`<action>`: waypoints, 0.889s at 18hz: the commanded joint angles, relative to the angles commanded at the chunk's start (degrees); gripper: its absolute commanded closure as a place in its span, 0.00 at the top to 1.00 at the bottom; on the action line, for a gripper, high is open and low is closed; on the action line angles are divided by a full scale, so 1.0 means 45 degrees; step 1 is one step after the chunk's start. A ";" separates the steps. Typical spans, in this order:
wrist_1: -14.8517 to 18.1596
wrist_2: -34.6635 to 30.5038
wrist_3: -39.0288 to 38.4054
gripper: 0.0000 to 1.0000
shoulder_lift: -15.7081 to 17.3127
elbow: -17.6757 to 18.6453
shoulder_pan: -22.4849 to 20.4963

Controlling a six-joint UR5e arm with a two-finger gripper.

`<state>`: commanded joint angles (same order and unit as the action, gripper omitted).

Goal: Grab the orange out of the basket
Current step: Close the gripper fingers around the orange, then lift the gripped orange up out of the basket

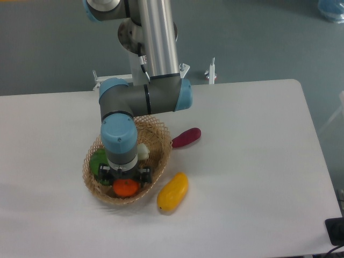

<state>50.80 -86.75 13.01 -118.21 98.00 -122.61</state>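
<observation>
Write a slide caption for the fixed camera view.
Claw lowered over the orange in the basket, mango beside it.

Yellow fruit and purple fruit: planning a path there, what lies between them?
Only bare white table between the yellow fruit and purple fruit, in the fixed camera view.

White counter [252, 161] carrying a wicker basket [159, 141] toward its left edge, a yellow fruit [173, 192] just beside it, and a dark-red fruit [186, 137] near the basket's far rim.
</observation>
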 joint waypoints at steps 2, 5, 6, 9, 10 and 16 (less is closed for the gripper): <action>0.0000 0.0000 0.0020 0.82 0.0020 0.0000 0.0020; 0.0000 0.0000 0.0059 0.80 0.0058 0.0000 0.0020; -0.0020 0.0000 0.0078 0.80 0.0078 0.0000 0.0020; -0.0020 0.0000 0.0078 0.80 0.0156 0.0000 0.0000; 0.0000 0.0019 0.0098 0.80 0.0214 0.0000 0.0000; 0.0176 0.0137 0.1249 0.78 0.1307 -0.0273 -0.0117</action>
<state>51.59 -86.13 18.63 -112.33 96.77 -123.13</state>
